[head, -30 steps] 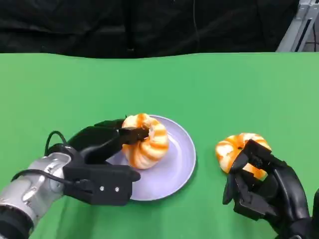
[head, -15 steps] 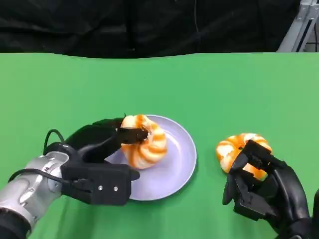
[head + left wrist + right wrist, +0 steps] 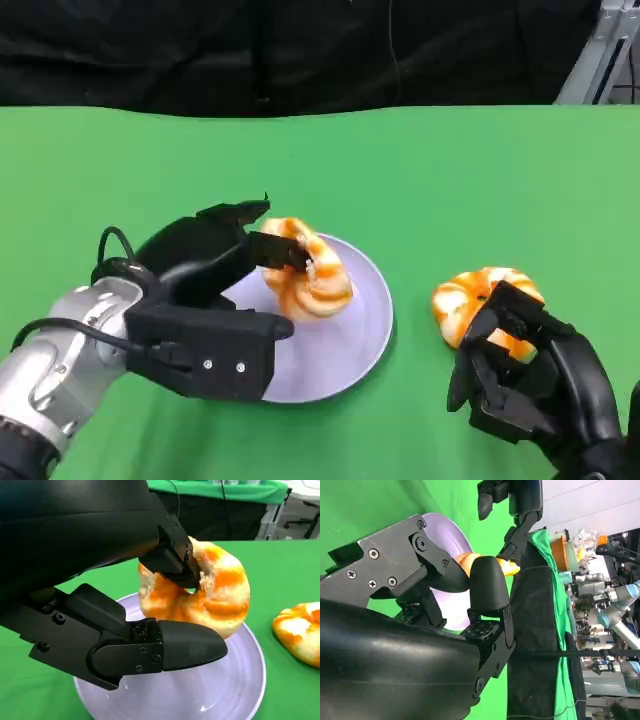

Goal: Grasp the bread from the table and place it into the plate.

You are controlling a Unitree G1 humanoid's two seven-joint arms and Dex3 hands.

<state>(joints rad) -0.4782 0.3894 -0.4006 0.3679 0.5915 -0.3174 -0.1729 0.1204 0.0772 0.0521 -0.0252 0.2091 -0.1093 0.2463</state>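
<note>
My left hand (image 3: 205,300) pinches an orange-and-white swirled bread (image 3: 312,272) and holds it just above the lavender plate (image 3: 350,350). In the left wrist view the bread (image 3: 217,597) hangs between a finger on top and the thumb (image 3: 172,647) below, over the plate (image 3: 235,690). A second swirled bread (image 3: 468,295) lies on the green table to the right of the plate. My right hand (image 3: 530,385) sits at its near side, with its fingers spread and curved against it and no grip on it. The right wrist view shows these fingers (image 3: 487,587) apart.
The green table (image 3: 420,170) stretches open behind the plate up to a black curtain (image 3: 300,50). A metal frame (image 3: 600,50) stands at the far right corner. The second bread (image 3: 300,635) lies close to the plate's right rim.
My left hand has raised the bread and carried it a little to the right over the plate, tilting it. The right hand and the second bread have stayed where they were.
</note>
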